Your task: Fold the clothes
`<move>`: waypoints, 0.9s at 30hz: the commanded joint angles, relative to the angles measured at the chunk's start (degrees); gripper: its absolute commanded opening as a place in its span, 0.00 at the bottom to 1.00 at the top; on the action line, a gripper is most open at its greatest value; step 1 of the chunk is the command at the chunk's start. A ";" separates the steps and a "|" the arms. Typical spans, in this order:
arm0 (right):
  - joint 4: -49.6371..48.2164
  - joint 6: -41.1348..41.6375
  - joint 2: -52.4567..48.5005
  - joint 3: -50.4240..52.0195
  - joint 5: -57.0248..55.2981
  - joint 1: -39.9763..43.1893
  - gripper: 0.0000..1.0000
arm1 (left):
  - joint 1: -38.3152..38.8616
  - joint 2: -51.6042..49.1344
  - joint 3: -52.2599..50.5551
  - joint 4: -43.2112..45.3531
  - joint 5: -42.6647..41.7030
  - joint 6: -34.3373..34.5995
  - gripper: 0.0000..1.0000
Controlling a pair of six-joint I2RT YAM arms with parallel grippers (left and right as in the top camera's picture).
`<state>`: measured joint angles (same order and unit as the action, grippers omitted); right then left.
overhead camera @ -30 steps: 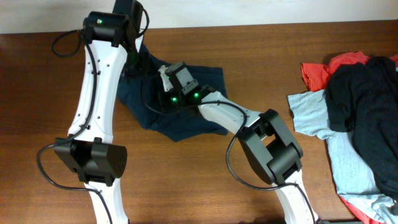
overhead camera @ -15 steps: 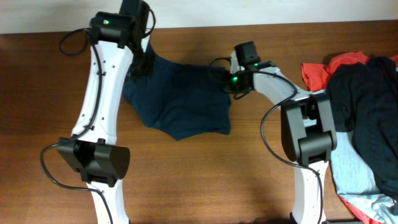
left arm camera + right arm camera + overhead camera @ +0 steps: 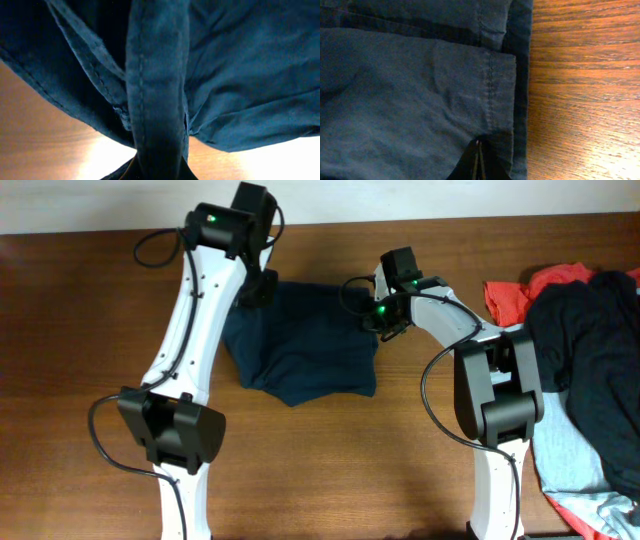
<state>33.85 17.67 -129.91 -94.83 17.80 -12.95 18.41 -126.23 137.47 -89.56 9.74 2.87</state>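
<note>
The shorts (image 3: pixel 305 345), with their left end held up, lie only partly on the wooden table (image 3: pixel 80 380) a little toward 12 o'clock from its middle, spread out but not tidy. Their edge at 6 o'clock sags to an uneven point, and the cloth is rumpled.

The left gripper (image 3: pixel 262 285) sits at the shorts' 11 o'clock corner. Its wrist camera shows a stitched band of navy cloth running straight up out of the jaws, so they are pinched tight on it. The right gripper (image 3: pixel 384 320) is at the 2 o'clock edge. Its own camera shows the fingers (image 3: pixel 470 167) drawn narrow on the hemmed corner, where one layer lies over another beside bare wood.

Over at 3 o'clock is a separate heap: a red garment (image 3: pixel 540 285), a light blue T-shirt (image 3: pixel 500 365) and something dark (image 3: pixel 590 350) on top.

To my eye the job is in its early part. Both top corners are held and the left gripper is carrying its raised end in toward the right gripper. No clean fold shows yet. The smoothing, the folding over and the squaring up all seem left to do.
</note>
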 commanded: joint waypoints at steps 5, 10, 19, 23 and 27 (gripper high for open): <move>2.16 -0.92 -0.87 1.07 -4.20 -0.52 0.04 | 2.84 -0.20 1.38 4.28 -2.89 1.53 0.00; 2.62 -0.92 -0.87 1.07 -4.15 -0.52 0.04 | 4.28 -0.24 1.38 6.36 -2.89 1.90 0.00; 3.04 -0.92 -0.87 1.07 -4.13 -0.52 0.04 | 6.51 -3.41 1.33 7.08 -2.89 2.51 0.00; 3.39 -0.90 -0.87 1.07 -4.11 -0.52 0.04 | 6.84 -6.51 1.33 7.54 -3.19 2.56 0.00; 3.45 -0.90 -0.87 1.07 -4.11 -0.52 0.04 | 7.02 -8.72 1.33 8.39 -6.12 2.56 0.00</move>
<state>35.38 17.32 -129.80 -95.09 16.95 -13.10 25.12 -133.45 137.64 -81.45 6.48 4.38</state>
